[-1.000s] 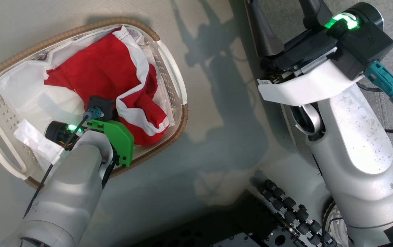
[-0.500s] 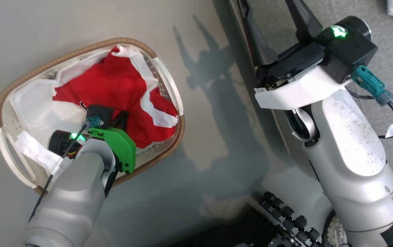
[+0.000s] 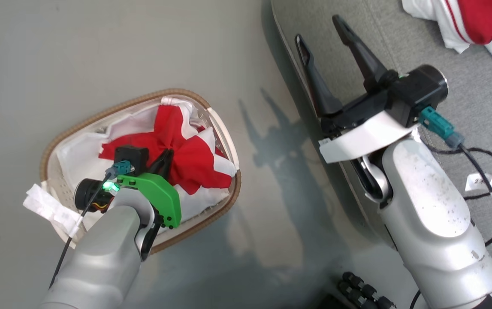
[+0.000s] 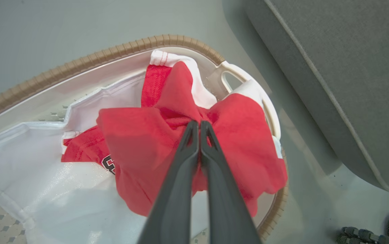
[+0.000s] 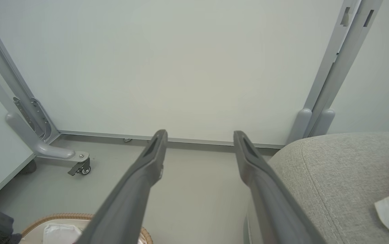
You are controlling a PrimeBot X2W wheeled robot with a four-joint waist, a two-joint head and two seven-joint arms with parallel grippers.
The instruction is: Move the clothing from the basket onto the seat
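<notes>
Head: L gripper (image 3: 165, 159) pinched tight on red jersey (image 3: 194, 161) inside basket (image 3: 100, 115), by its sofa-side rim. R gripper (image 3: 318, 30) spread wide, empty, over sofa (image 3: 464, 98) edge.
L wrist: jersey bunched at grip.
R wrist: jaws apart, nothing between.

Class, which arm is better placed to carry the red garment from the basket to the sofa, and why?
Left. The left gripper is shut on the red garment inside the basket; the right gripper stands open and empty at the edge of the sofa.
</notes>
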